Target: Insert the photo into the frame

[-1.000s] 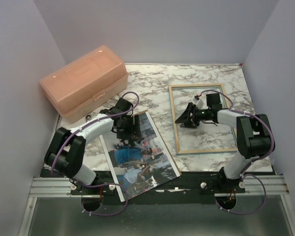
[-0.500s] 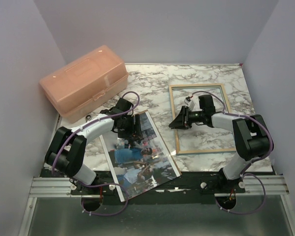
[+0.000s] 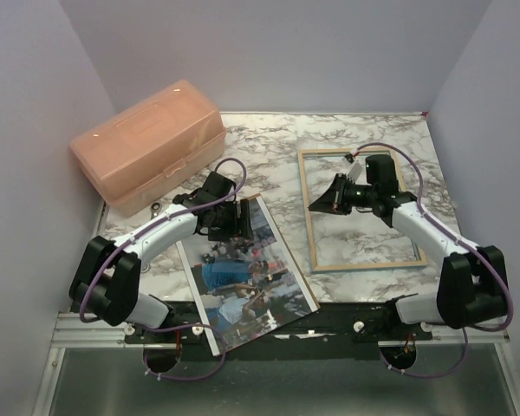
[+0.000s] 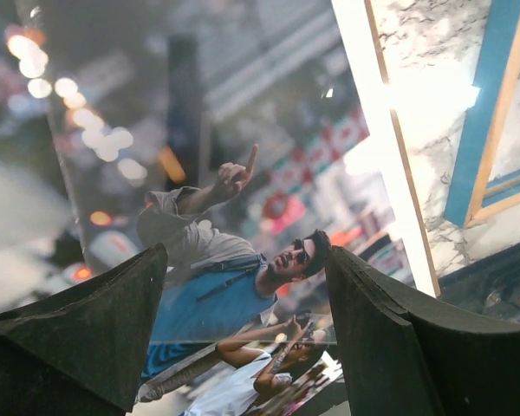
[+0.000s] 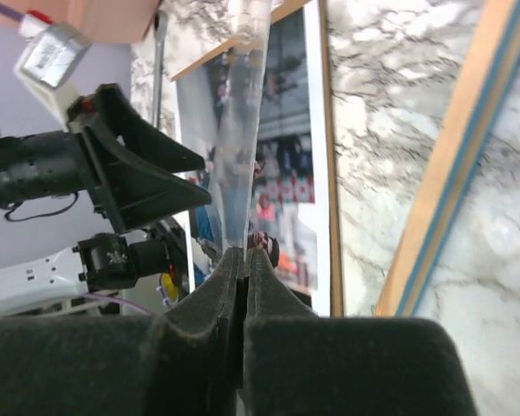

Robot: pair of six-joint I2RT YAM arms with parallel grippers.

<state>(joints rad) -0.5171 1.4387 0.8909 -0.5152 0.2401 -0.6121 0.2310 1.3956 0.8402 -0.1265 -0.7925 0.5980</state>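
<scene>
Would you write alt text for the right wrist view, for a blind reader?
The right hand is shut on the edge of a thin clear sheet. Beyond it are the photo and the left hand; the frame crosses the marble table at right.

"What's at the back left?"
"A peach plastic box (image 3: 147,143), lid shut, on the marble table (image 3: 269,143)."
"Anything else?"
"A clear sheet (image 5: 241,130), seen edge-on, raised off the marble."
</scene>
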